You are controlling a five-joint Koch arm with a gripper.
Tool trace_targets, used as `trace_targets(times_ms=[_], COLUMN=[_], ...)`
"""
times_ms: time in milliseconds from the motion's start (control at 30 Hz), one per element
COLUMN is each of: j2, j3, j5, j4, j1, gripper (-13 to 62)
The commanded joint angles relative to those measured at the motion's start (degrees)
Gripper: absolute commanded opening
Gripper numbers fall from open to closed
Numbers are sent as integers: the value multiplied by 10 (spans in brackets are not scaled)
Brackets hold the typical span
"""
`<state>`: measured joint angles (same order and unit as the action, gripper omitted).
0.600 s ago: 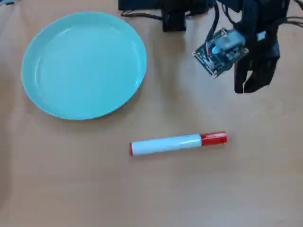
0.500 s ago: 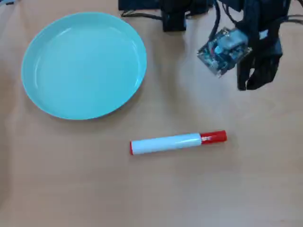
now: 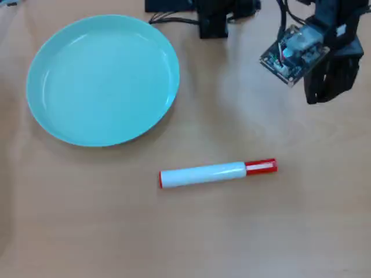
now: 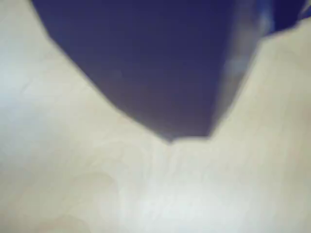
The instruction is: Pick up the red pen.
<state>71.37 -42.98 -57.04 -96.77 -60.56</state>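
Observation:
The red pen lies flat on the wooden table in the overhead view, a white barrel with its red cap pointing right. My gripper hangs at the upper right, well above and to the right of the pen, not touching it. Its dark jaws show as one mass. In the wrist view the gripper is a blurred dark blue shape filling the top, with only one tip showing over bare table. The pen is out of the wrist view.
A teal plate sits empty at the upper left of the overhead view. The arm's black base and cables stand at the top edge. A circuit board rides on the arm.

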Motion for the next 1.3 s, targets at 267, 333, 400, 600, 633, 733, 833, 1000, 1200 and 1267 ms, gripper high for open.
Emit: trace_targets(times_ms=[267, 333, 400, 600, 633, 733, 833, 1000, 1200, 1267], j2=[49, 48, 46, 44, 44, 44, 43, 43, 42, 40], j3=[28, 46, 73, 121, 121, 120, 120, 132, 136, 132], j5=[110, 200, 274, 332, 358, 468, 560, 613, 585, 568], j4=[10, 11, 12, 11, 11, 9, 11, 24, 43, 40], j1=[46, 43, 39, -23, -38, -88, -127, -169, -185, -206], gripper=[-65, -66, -65, -71, -73, -72, -70, -63, 33, 82])
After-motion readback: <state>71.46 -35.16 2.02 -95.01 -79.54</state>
